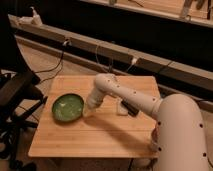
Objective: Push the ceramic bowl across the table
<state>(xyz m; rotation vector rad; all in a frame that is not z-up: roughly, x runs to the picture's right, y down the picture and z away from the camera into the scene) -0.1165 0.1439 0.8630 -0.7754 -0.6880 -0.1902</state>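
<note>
The ceramic bowl [67,107] is round, shallow and glossy green with a dark rim. It sits on the left part of the light wood table [100,135]. My gripper [88,111] is at the end of the white arm, low over the table and right against the bowl's right rim. The arm reaches in from the lower right across the table's middle.
A small white object [121,106] and a dark object [129,108] lie on the table right of the arm. A cup with orange-red contents [154,136] stands at the table's right front, partly behind the arm. A black chair [17,95] stands left of the table.
</note>
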